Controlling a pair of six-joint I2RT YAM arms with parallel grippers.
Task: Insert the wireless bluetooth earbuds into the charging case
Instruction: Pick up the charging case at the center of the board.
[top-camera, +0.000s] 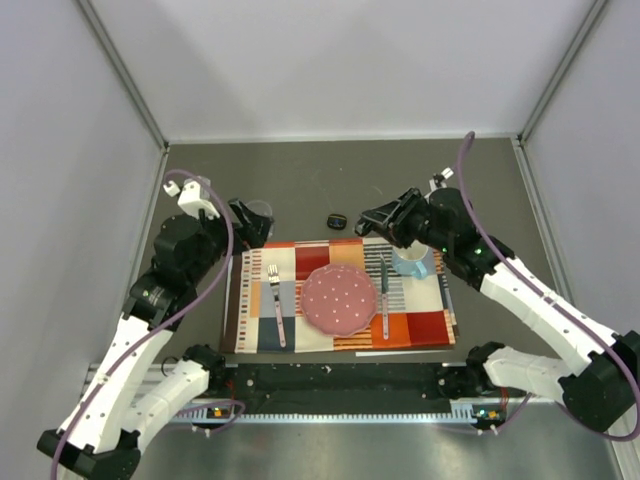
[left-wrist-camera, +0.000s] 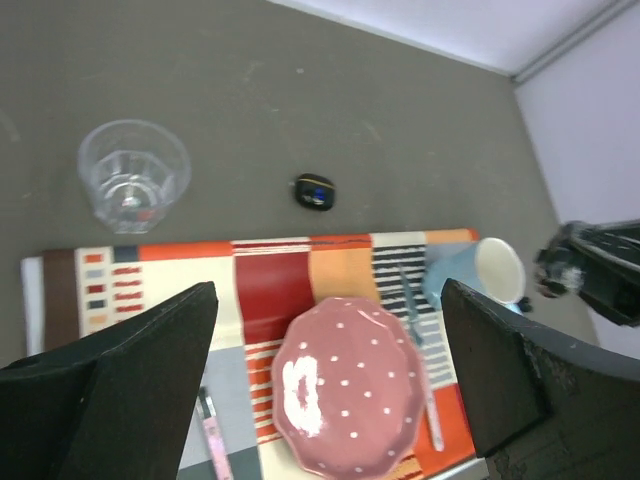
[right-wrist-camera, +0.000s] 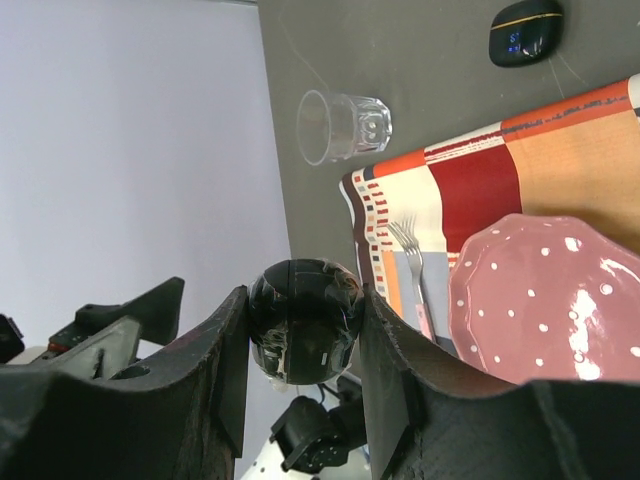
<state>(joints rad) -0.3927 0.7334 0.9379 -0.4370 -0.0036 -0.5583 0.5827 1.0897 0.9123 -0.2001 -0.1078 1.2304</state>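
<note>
My right gripper (right-wrist-camera: 305, 322) is shut on one glossy black earbud (right-wrist-camera: 305, 318), held in the air between the fingertips. In the top view this gripper (top-camera: 366, 222) hovers just right of the charging case (top-camera: 338, 220). The case is small and black, with a thin gold line and blue lights, and lies on the grey table beyond the placemat (right-wrist-camera: 525, 30) (left-wrist-camera: 314, 191). I cannot tell whether its lid is open. The second earbud is not in view. My left gripper (left-wrist-camera: 330, 390) is open and empty, held above the placemat's far left corner.
A clear glass (top-camera: 258, 214) (left-wrist-camera: 133, 175) stands at the placemat's far left corner. The striped placemat (top-camera: 300, 262) carries a pink dotted plate (top-camera: 340, 298), a fork (top-camera: 276, 305), a knife (top-camera: 384, 290) and a blue mug (top-camera: 413, 262). Walls enclose the table.
</note>
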